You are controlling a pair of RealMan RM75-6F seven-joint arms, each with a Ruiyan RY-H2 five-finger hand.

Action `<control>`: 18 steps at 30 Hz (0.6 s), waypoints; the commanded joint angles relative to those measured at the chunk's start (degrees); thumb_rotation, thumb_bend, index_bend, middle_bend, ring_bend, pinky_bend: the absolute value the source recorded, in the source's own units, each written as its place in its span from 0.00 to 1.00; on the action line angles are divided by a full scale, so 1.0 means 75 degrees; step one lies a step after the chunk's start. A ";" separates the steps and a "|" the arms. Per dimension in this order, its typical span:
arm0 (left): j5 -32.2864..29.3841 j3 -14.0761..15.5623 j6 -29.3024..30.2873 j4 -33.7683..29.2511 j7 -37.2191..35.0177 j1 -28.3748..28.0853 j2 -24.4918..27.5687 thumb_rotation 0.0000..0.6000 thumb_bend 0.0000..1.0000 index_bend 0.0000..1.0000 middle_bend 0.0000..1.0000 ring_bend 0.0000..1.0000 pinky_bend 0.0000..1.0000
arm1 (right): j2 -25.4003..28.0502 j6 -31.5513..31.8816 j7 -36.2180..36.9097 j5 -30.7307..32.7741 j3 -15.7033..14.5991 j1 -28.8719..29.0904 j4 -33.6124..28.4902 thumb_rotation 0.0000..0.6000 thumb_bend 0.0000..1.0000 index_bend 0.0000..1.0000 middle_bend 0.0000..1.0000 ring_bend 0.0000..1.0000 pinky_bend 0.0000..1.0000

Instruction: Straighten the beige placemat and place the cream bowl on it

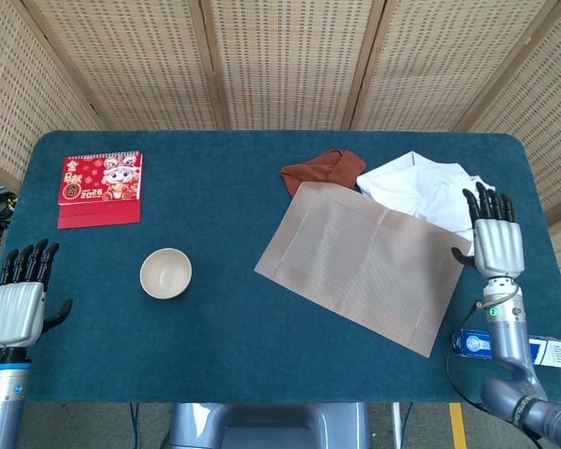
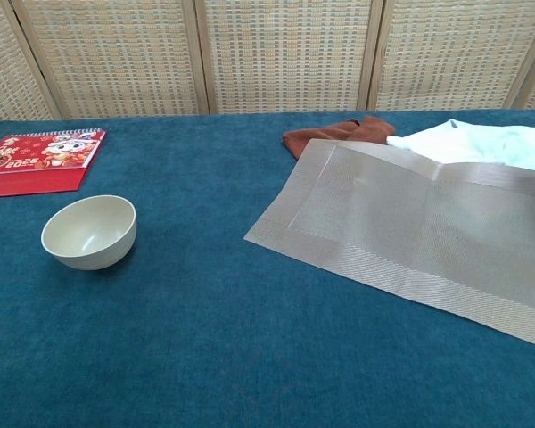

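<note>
Placemat (image 1: 360, 265) overlaps white cloth (image 1: 419, 192) and rust cloth (image 1: 323, 170); robot hands spread, empty.

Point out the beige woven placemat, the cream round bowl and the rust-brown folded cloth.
beige woven placemat (image 1: 360, 265), head view, centre of its flat weave
cream round bowl (image 2: 89, 231), chest view, inner wall
rust-brown folded cloth (image 1: 320, 169), head view, middle of the fold

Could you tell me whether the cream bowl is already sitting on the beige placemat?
No, the cream bowl stands on the bare blue table, well left of the beige placemat.
</note>
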 commanded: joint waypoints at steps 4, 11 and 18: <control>0.0036 0.0013 -0.0021 0.0011 -0.0058 -0.0011 0.0006 1.00 0.28 0.00 0.00 0.00 0.00 | 0.0471 0.0830 0.1003 -0.0393 -0.0412 -0.0884 -0.0678 1.00 0.30 0.10 0.00 0.00 0.00; 0.0007 -0.0017 -0.0192 0.0146 -0.0124 -0.0121 -0.0072 1.00 0.27 0.00 0.00 0.00 0.00 | 0.0640 0.1997 0.1586 -0.1368 -0.1121 -0.1780 -0.0812 1.00 0.29 0.10 0.00 0.00 0.00; -0.0178 -0.0184 -0.0484 0.0238 -0.0135 -0.0349 -0.0090 1.00 0.26 0.00 0.00 0.00 0.00 | 0.0611 0.2111 0.1904 -0.1485 -0.1164 -0.1938 -0.0623 1.00 0.29 0.11 0.00 0.00 0.00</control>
